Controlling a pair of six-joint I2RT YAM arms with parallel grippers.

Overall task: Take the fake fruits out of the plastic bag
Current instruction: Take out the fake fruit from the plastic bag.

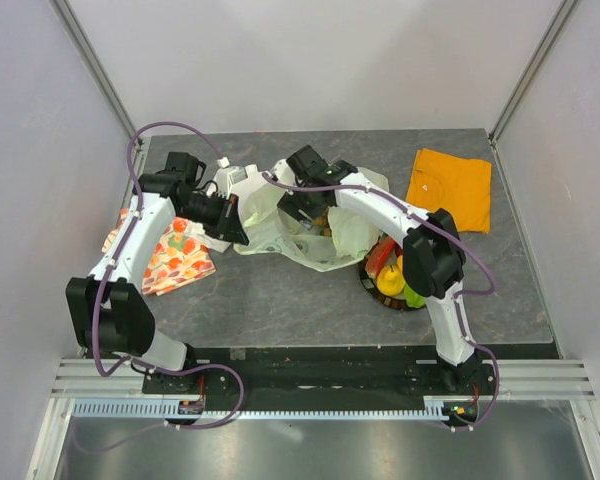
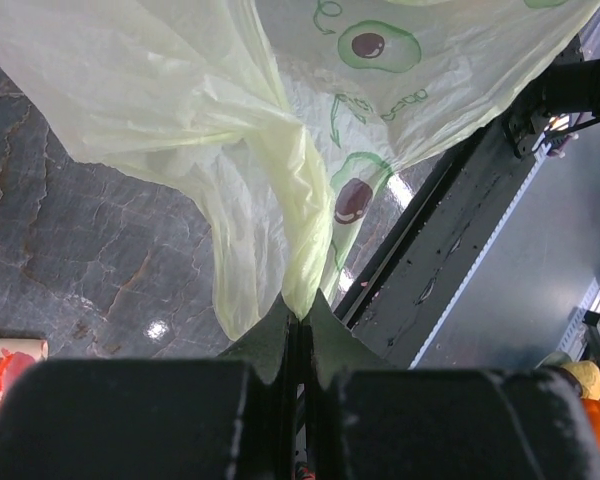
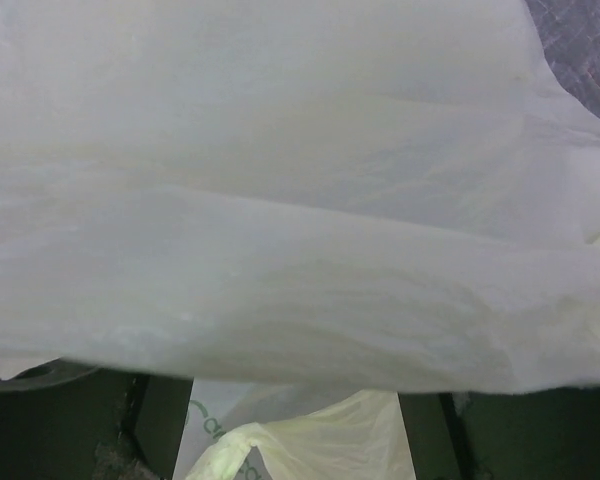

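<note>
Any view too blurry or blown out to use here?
Right wrist: the plastic bag fills the frame right at the lens, soft and washed out, almost no detail. Left wrist: bag print sharp, small glare spots on the table, left gripper dark and underexposed. Top external: evenly lit, sharp.

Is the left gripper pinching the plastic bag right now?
Yes, the left wrist view shows the left gripper shut on a gathered fold of the plastic bag.

Lettering on plastic bag [image 2: 180,100] unreadable
</note>
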